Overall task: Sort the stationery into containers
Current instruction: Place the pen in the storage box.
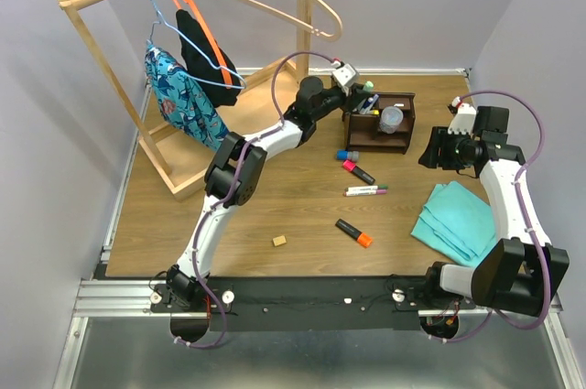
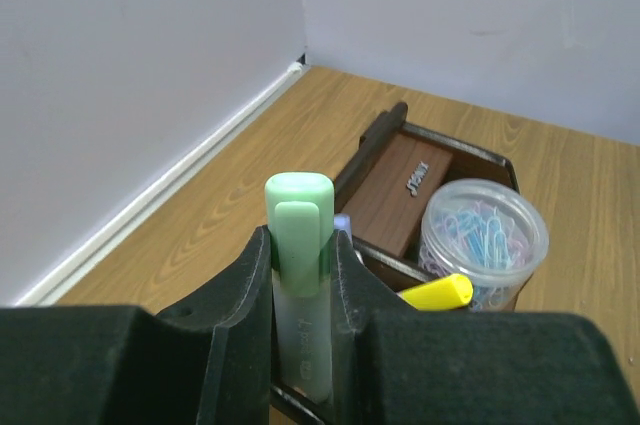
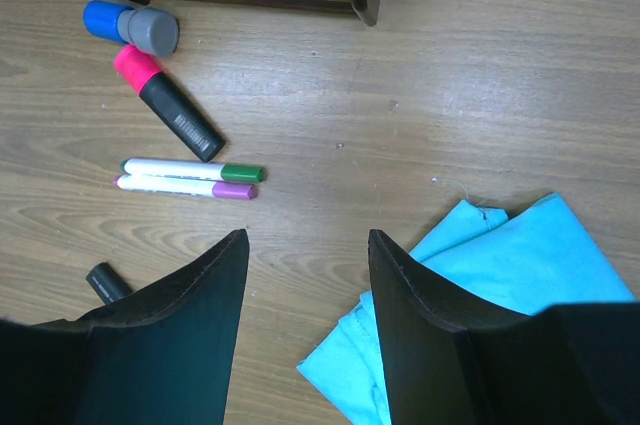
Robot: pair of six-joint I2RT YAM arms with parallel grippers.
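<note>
My left gripper [image 2: 300,250] is shut on a pale green highlighter [image 2: 298,207], held upright with its lower end inside the left compartment of the dark brown organizer [image 2: 398,190]. A yellow highlighter [image 2: 438,292] and a clear cup of coloured clips [image 2: 484,240] sit in the organizer. From above, the left gripper [image 1: 357,89] hovers over the organizer [image 1: 380,133]. My right gripper [image 3: 308,245] is open above bare table. On the table lie a pink highlighter [image 3: 165,105], green-capped marker [image 3: 193,170], purple-capped marker [image 3: 185,186], blue-and-grey item [image 3: 130,25], orange highlighter [image 1: 353,233] and tan eraser [image 1: 279,241].
A folded teal cloth [image 1: 458,220] lies at the right, just under the right gripper's right finger. A pale wooden clothes rack [image 1: 101,69] with hangers and hanging garments [image 1: 188,87] stands at the back left. Walls close the table at the back and sides.
</note>
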